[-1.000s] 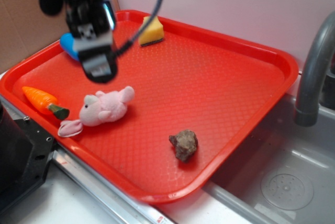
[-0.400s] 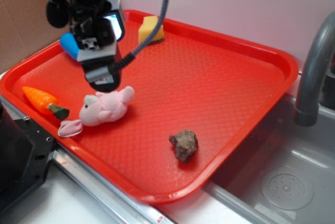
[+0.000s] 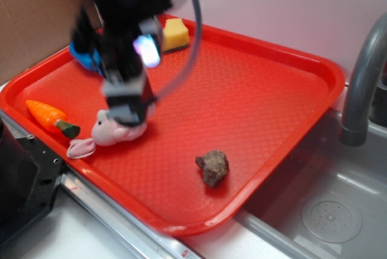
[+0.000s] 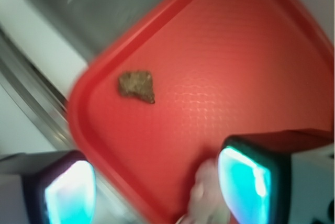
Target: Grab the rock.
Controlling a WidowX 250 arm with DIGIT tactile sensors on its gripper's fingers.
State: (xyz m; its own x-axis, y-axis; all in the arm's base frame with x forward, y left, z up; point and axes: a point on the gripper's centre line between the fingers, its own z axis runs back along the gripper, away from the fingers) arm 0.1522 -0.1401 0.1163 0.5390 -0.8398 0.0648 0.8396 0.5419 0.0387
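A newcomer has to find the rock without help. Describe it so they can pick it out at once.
Start at the big red tray beside the sink. On the tray's front part, near the corner closest to the sink, sits the rock, alone and clear of the other items. It is the only dull, lumpy brown-grey thing there; the pink plush toy, carrot and yellow sponge are all brightly coloured.

One red tray (image 3: 314, 68) holds five things. There is one rock (image 3: 212, 166), one pink bunny toy (image 3: 109, 133), one toy carrot (image 3: 48, 115), one yellow sponge (image 3: 175, 34) and one blue thing (image 3: 87, 57).
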